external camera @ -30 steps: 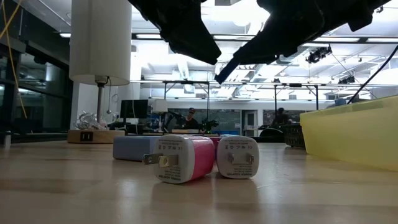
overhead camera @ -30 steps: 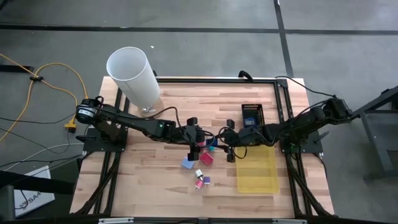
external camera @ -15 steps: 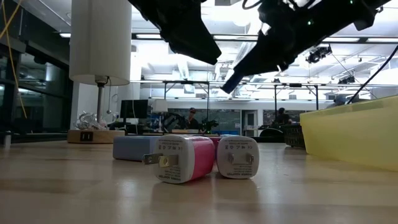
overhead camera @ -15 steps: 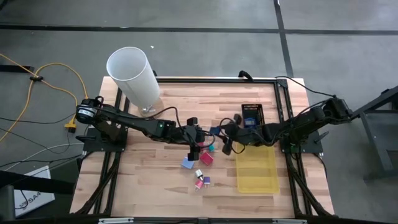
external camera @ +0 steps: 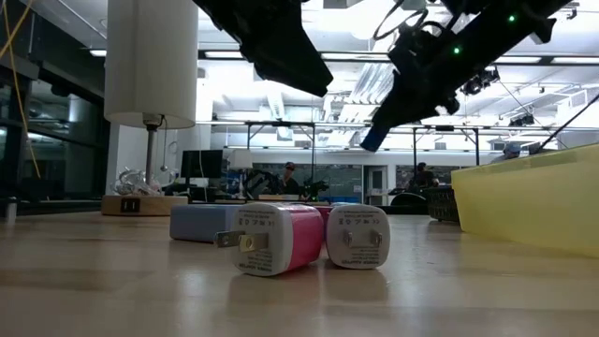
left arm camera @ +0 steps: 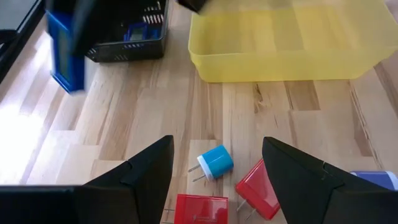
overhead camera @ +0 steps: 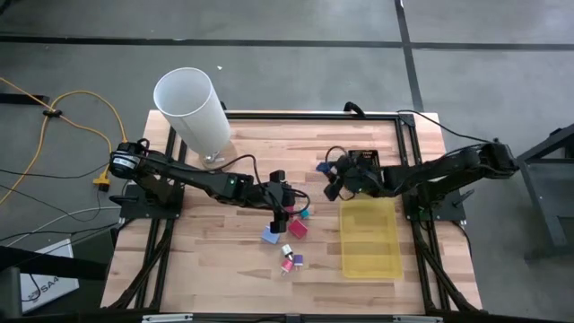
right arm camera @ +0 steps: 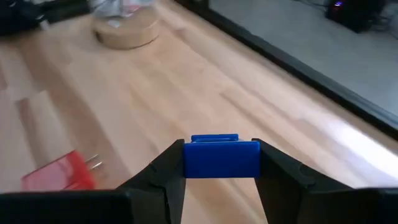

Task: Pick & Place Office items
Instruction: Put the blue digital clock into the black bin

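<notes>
The right tool (right arm camera: 221, 186) is clenched on a blue block (right arm camera: 221, 157), lifted clear of the desk (overhead camera: 251, 260) just beside the far end of the yellow tray (overhead camera: 369, 235) and next to the black mesh basket (overhead camera: 364, 163) – held high, it seems, so it can be carried over a rim and dropped in. The block sits squarely between the two dark fingers, broad face forward, which should keep it from twisting on the way.

The left tool (left arm camera: 217, 168) hangs released, jaws apart, over the cluster of plug-shaped items on the tray's left: a cyan plug (left arm camera: 214, 163) and two red ones (left arm camera: 259, 190) lie between its fingers, loose on the wood, probably next in line. In the low view a pink plug (external camera: 278, 239) and a white plug (external camera: 358, 237) lie touching, prongs out, with a pale blue block (external camera: 198, 223) behind them.

The desk is pale butcher-block wood inside a black frame; a tall white cylinder (overhead camera: 193, 114) stands at its far left corner. Beyond it – an open lab with ceiling lights, racks, and seated people far off
</notes>
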